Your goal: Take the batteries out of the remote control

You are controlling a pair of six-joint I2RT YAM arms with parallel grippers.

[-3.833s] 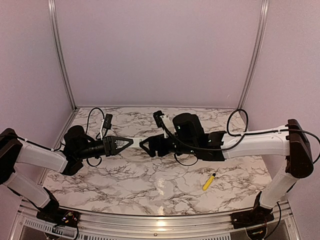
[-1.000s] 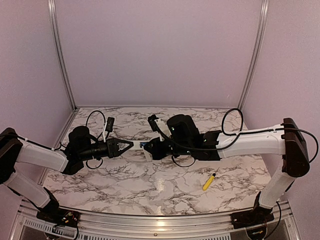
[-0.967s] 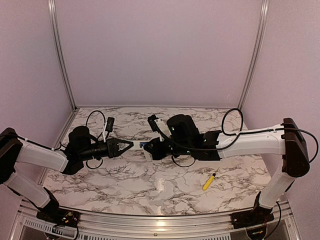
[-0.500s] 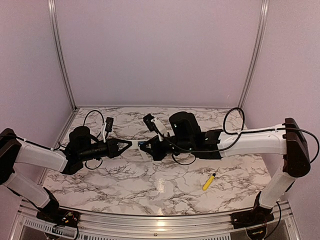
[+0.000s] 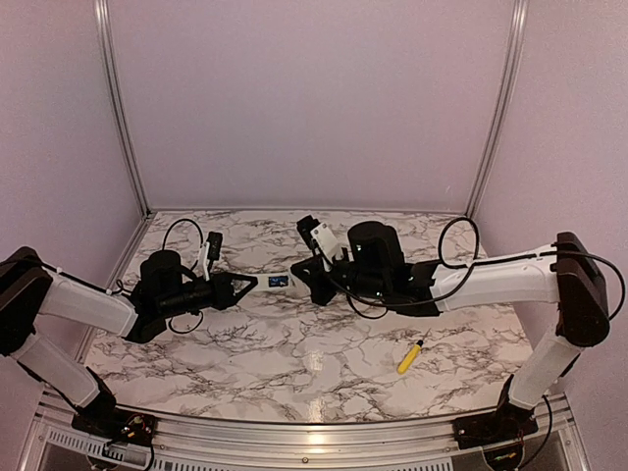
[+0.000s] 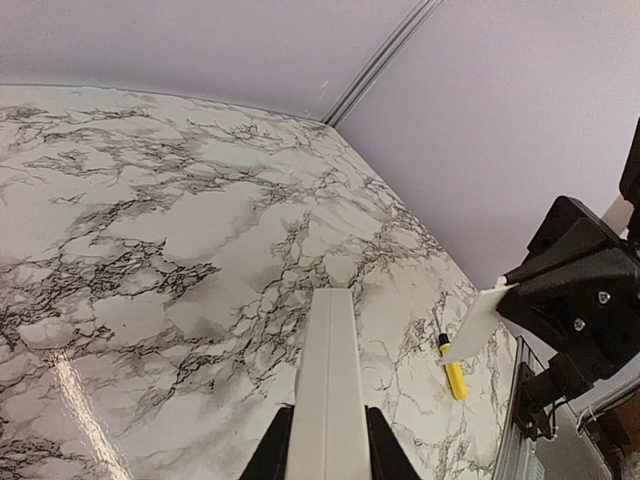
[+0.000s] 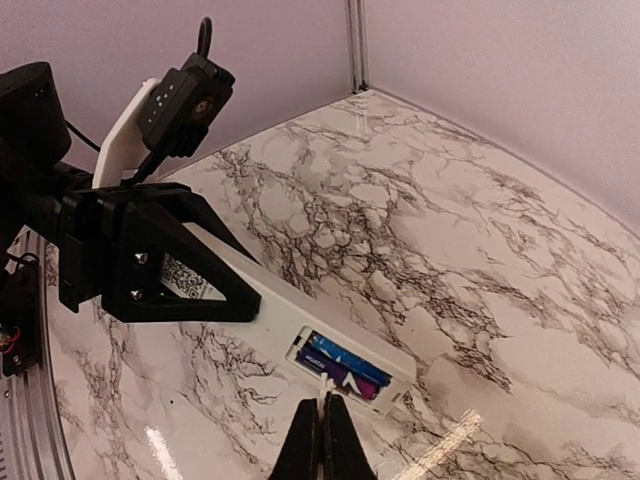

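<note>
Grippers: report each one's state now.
Left gripper: closed on the remote control.
Right gripper: closed on the white cover piece.

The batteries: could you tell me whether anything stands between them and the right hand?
Nothing visible: the batteries lie exposed in the open remote control. The right hand, however, is shut on the white cover piece.

From above the batteries (image 5: 279, 282) are a blue speck too small to count, and the remote control (image 6: 328, 385) runs off the left wrist view's bottom edge (gripped end unseen).
</note>
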